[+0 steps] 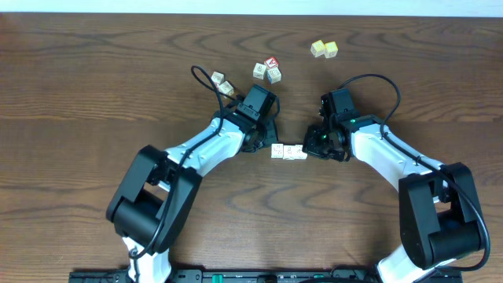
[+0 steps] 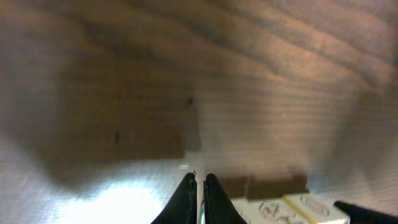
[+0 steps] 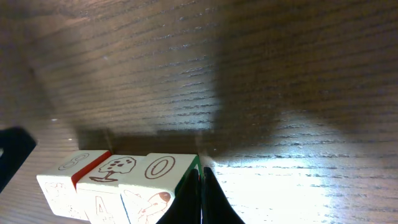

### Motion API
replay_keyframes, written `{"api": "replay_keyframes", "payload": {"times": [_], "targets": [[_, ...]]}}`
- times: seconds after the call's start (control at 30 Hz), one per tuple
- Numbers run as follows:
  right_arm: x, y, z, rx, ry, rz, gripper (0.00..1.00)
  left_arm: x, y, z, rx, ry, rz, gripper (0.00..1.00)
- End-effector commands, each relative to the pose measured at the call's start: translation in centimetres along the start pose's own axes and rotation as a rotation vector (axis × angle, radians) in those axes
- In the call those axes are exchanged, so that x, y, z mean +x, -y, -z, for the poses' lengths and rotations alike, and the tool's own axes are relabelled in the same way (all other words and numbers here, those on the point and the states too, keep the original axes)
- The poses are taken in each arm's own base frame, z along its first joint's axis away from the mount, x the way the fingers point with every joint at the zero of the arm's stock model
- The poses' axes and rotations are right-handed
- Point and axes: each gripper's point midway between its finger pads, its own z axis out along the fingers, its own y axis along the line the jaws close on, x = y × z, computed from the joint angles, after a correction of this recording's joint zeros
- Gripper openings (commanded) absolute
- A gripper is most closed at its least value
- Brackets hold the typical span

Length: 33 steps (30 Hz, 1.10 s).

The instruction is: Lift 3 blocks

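Observation:
Three cream-white blocks (image 1: 288, 152) lie in a tight row at the table's middle, between my two grippers. The left gripper (image 1: 266, 146) is shut with nothing between its fingers and sits at the row's left end. In the left wrist view the blocks (image 2: 273, 210) show just right of that gripper (image 2: 198, 177). The right gripper (image 1: 308, 149) is also shut and empty, against the row's right end. In the right wrist view the end block with an "O" (image 3: 163, 169) touches that gripper (image 3: 200, 169); the tree block (image 3: 112, 168) follows. The row rests on the wood.
Behind the left arm lie two pale cubes (image 1: 220, 81). A cluster of cubes with a red face (image 1: 268, 71) sits at the back centre, and two yellow-green cubes (image 1: 324, 49) are at the back right. Cables loop over both wrists.

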Motion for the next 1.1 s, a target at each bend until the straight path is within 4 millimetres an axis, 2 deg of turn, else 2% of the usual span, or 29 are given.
{"api": "replay_keyframes", "payload": {"times": [0.0, 0.2, 0.3, 0.4, 0.53, 0.6, 0.87, 1.07], "targets": [[0.3, -0.2, -0.1, 0.000, -0.003, 0.021, 0.01, -0.2, -0.1, -0.7, 0.010, 0.009, -0.049, 0.07], [0.3, -0.2, -0.1, 0.001, -0.003, 0.021, 0.01, -0.5, 0.3, -0.7, 0.026, 0.024, -0.080, 0.08], [0.4, -0.1, -0.1, 0.002, -0.006, 0.021, 0.01, -0.6, 0.5, -0.4, 0.025, 0.028, -0.179, 0.07], [0.4, -0.1, -0.1, 0.003, -0.006, 0.021, 0.01, -1.5, 0.7, 0.9, 0.017, 0.030, -0.220, 0.07], [0.4, -0.1, -0.1, 0.003, -0.006, 0.020, 0.01, -2.9, 2.0, 3.4, 0.026, 0.055, -0.246, 0.07], [0.4, -0.1, -0.1, 0.003, -0.006, 0.020, 0.01, -3.1, 2.4, 3.9, 0.030, 0.057, -0.257, 0.07], [0.5, -0.1, -0.1, 0.004, -0.009, 0.020, 0.01, -1.7, 3.7, 3.5, 0.031, 0.046, -0.307, 0.08], [0.5, 0.0, -0.1, 0.006, -0.011, 0.019, 0.01, -1.2, 3.7, 2.8, 0.008, 0.046, -0.292, 0.07]]}}
